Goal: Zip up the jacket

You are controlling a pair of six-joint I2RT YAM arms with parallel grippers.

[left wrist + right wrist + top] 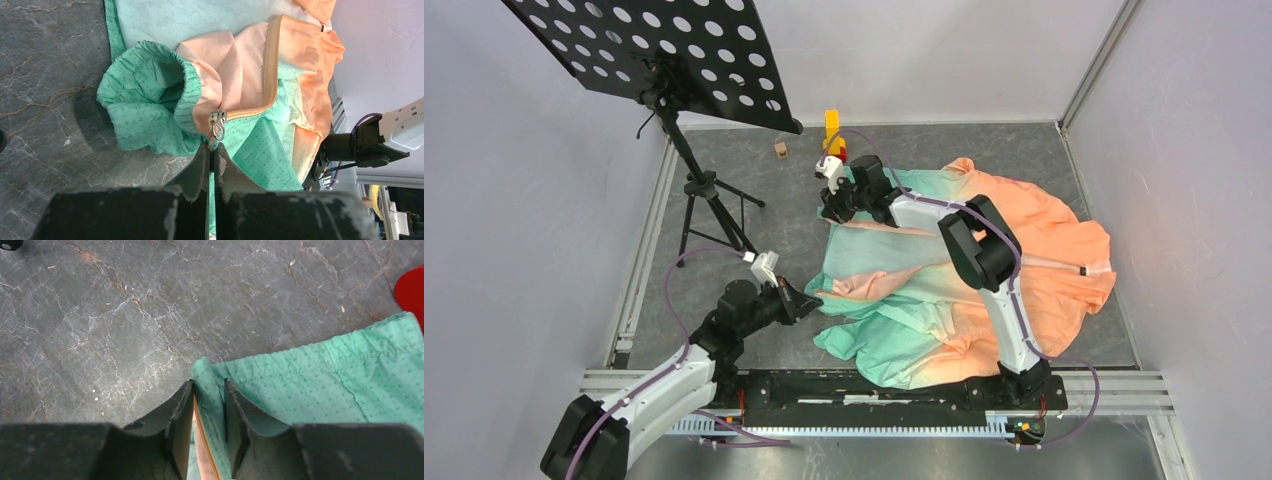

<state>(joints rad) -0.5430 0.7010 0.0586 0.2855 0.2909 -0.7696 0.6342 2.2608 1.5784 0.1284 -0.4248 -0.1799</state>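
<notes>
1. Overhead, the large thin fabric jacket fading from mint green to peach-orange (984, 270) lies spread across the middle and right of the dark marbled counter (754, 190). Its green hem faces left.
2. The left fingers (206, 162) come in at the near-left hem. They are closed to a sliver and pinch green fabric directly below the small silver zipper slider (218, 125).
3. The slider sits at the gathered hem, touching or just clear of the fingertips; I cannot tell which. The orange zipper tape (272, 65) runs away from it to the right.
4. The right fingers (830, 210) are at the far-left hem corner, well apart from the left pair. In the wrist view they stand narrowly apart, and a fold of green hem and orange tape fills the gap. It looks like a pinch, though a loose one.
5. The front seems to lie open, each pair of fingers holding one bottom end. I judge the step to be bringing the two ends together at the slider.
6. To do it well, hold the slider end low and steady against the counter. Draw the far corner across slowly, with its tape edge flat and untwisted.
7. The thin fabric bunches easily, and slack near the slider could snag the teeth.
</notes>
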